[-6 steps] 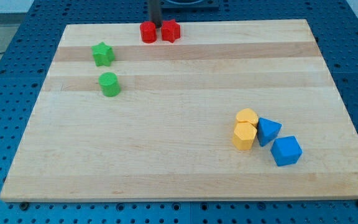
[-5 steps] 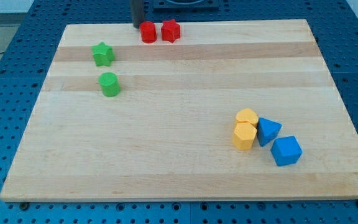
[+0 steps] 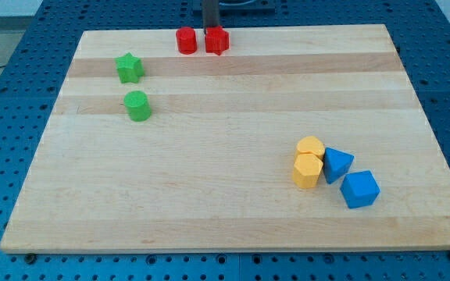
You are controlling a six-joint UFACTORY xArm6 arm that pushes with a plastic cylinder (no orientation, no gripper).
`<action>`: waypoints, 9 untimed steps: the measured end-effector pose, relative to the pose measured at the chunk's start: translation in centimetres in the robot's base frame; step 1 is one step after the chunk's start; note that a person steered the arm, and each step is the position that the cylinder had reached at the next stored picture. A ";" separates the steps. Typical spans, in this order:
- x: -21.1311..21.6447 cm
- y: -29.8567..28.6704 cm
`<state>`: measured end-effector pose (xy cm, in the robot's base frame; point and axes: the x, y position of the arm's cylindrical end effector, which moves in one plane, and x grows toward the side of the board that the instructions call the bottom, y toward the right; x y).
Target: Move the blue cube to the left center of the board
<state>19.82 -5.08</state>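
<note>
The rod comes down at the view's top edge, and my tip [image 3: 210, 30] sits at the far rim of the board, just behind the right-hand one of the two red blocks. It holds nothing; it is a bare rod, and whether its end actually touches that block is hard to tell, since the block hides the very bottom of it.

That block is a red star-like block [image 3: 217, 40], knobbly in outline. Just to its left, with a narrow gap between them, stands a red cylinder [image 3: 186, 40]. Both lie close to the top edge of the wooden board [image 3: 225, 211].

Further to the view's left are two green pieces: a green star [image 3: 130, 68] above, and a green cylinder [image 3: 137, 105] a little below it, the two apart from one another.

The blue cube [image 3: 359, 189] is well away from the tip, down in the lower right part of the board. Touching its upper left corner, or very nearly, is a blue triangular block [image 3: 337, 165]. Against that block's left side sit two yellow pieces, a yellow half-round block [image 3: 311, 146] above and a yellow hexagonal block [image 3: 307, 171] below, pressed close together.

The board rests on a blue perforated table [image 3: 22, 86].
</note>
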 end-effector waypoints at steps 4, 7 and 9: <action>2.3 -5.9; 0.8 -17.8; 7.2 -17.8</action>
<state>27.03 -22.87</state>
